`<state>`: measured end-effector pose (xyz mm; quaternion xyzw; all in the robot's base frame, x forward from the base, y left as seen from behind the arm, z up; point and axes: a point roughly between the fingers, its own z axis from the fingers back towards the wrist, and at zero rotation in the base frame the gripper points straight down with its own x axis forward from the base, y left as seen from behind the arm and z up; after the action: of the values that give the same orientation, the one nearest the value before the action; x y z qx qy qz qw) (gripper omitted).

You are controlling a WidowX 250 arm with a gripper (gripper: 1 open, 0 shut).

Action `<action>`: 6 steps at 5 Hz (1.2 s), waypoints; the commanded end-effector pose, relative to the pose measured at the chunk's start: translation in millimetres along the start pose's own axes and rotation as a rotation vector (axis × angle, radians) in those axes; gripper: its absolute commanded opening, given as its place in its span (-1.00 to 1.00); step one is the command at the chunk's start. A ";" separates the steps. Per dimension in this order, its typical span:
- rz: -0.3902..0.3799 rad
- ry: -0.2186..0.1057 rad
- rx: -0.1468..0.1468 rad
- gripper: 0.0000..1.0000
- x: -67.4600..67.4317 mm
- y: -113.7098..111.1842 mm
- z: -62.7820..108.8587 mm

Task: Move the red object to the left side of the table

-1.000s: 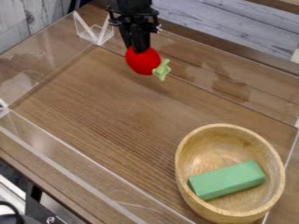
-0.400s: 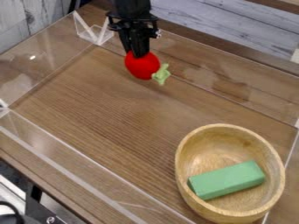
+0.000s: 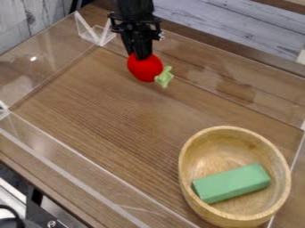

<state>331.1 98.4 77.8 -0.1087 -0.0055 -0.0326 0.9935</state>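
You could read no text, label, brand, number or sign anywhere in this view; no lettering was legible to you on any surface that the camera showed.

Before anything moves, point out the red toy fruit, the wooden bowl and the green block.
red toy fruit point(image 3: 144, 68): camera view, red side
wooden bowl point(image 3: 193, 158): camera view, left rim
green block point(image 3: 231, 183): camera view, top face

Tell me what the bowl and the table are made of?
The bowl looks like smooth wood or bamboo, since it's pale tan with a soft shine, though plastic could look similar. The table seems to be brown wood with a slight sheen: you can see grain streaks, but it might be a printed pattern.
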 end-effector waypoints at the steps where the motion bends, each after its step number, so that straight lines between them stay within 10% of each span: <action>1: -0.005 -0.049 0.020 -1.00 2.7 0.7 15.8; 4: -0.010 -0.122 -0.001 -1.00 -17.4 20.9 65.9; 6: -0.043 -0.094 0.001 -1.00 -26.5 38.7 54.2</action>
<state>305.4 143.9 107.3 -0.1246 -0.0333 -0.0475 0.9905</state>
